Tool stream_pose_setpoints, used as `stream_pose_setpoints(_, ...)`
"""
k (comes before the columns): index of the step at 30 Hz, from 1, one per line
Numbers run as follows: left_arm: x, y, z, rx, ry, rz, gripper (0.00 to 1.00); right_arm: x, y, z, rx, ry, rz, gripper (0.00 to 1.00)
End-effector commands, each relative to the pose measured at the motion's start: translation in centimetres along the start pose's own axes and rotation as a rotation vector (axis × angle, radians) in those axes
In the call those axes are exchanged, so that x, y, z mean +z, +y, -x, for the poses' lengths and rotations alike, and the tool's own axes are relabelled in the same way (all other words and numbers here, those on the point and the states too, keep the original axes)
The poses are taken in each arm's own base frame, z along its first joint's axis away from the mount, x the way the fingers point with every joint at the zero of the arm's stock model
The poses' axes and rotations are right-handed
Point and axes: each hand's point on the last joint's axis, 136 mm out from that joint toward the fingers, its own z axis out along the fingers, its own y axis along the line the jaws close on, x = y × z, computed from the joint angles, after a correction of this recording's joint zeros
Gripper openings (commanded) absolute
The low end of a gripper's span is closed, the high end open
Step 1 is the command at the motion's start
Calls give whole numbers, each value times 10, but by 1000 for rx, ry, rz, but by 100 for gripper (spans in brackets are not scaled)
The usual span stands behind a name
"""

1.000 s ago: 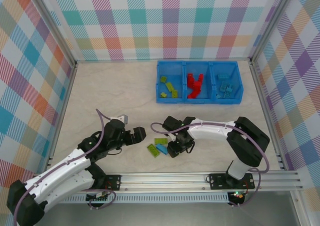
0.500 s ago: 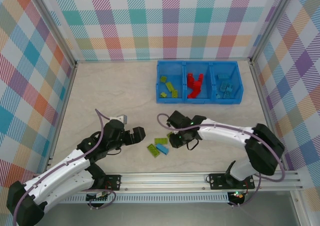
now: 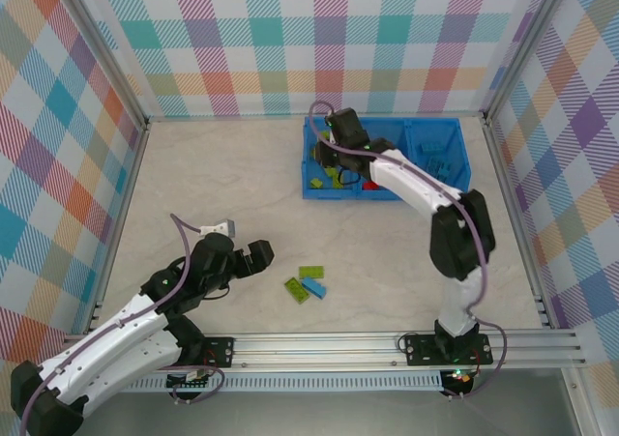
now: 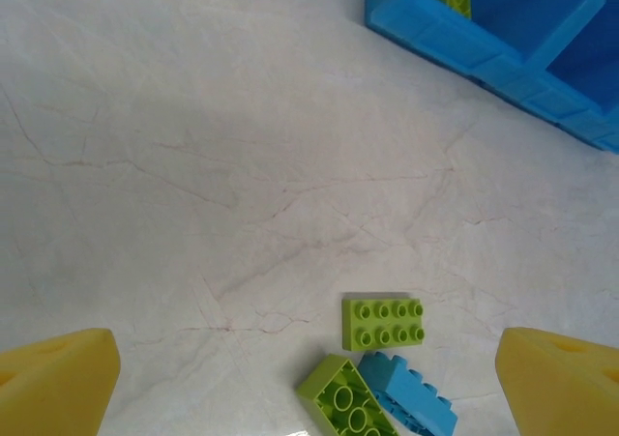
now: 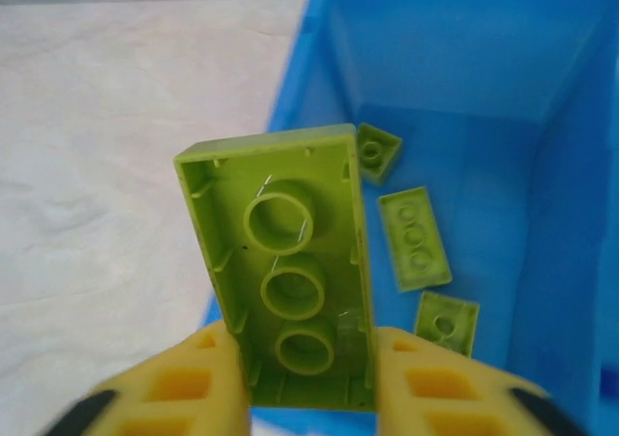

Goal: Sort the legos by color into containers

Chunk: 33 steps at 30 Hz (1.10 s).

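Drop-off step for a lime lego. Pinched by its lower end in the right jaws, part closed on its two long sides, hollow underside toward the wrist camera, upright at the outer wall of the blue bin, over the left compartment with other lime legos on its floor. Next, as a judgement: shift a little inward, clear of the wall, then open. Left jaws wide open and empty, well above the counter, near two lime legos and one blue lego not yet sorted.
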Motion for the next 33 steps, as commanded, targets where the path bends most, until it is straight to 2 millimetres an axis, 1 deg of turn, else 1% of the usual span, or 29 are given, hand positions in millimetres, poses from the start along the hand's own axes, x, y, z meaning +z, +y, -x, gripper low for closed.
stream_pose_setpoints(1, -10, -3, 9, 61, -30, 1, 100, 11, -1, 4, -31, 47, -6, 43)
stream_pose_setpoints(4, -6, -9, 1, 99, 11, -28, 100, 8, 0, 17, -39, 21, -2, 45)
stream_pose_setpoints(7, -1, -14, -3, 110, 42, -44, 100, -4, 0, 24, -41, 6, 4, 46)
stream_pose_setpoints(8, 0, -18, -2, 113, 45, -53, 100, -9, 1, 25, -46, 4, 10, 47)
stream_pose_setpoints(10, 3, -22, -2, 113, 44, -63, 100, -21, 2, 22, -50, 12, 27, 52)
stream_pose_setpoints(11, 3, -24, 0, 115, 39, -71, 100, -30, 5, 18, -47, 22, 45, 52)
stream_pose_setpoints(13, 3, -30, 3, 127, 28, -94, 100, -50, 15, 4, -33, 52, 120, 52)
stream_pose_setpoints(15, 2, -35, 5, 159, 20, -115, 100, -76, 28, -17, -37, 68, 194, 53)
stream_pose_setpoints(16, 1, -37, 5, 186, 19, -125, 100, -91, 37, -31, -56, 75, 231, 55)
stream_pose_setpoints(17, 0, -40, 4, 226, 21, -144, 100, -104, 43, -53, -80, 90, 250, 58)
stream_pose_setpoints(18, -1, -45, 2, 269, 26, -169, 100, -116, 50, -73, -103, 102, 267, 59)
stream_pose_setpoints(20, -6, -57, -3, 381, 47, -239, 100, -138, 63, -120, -125, 140, 303, 60)
stream_pose_setpoints(23, -15, -69, -6, 507, 61, -303, 100, -158, 77, -192, -153, 240, 347, 58)
stream_pose_setpoints(26, -22, -73, -8, 605, 65, -327, 100, -168, 87, -245, -207, 343, 357, 58)
stream_pose_setpoints(28, -23, -72, -9, 635, 60, -330, 100, -166, 85, -269, -251, 392, 326, 58)
stream_pose_setpoints(30, -22, -71, -9, 637, 50, -332, 100, -160, 85, -284, -277, 431, 314, 58)
stream_pose_setpoints(33, -18, -68, -6, 576, 28, -314, 100, -141, 84, -293, -309, 440, 283, 58)
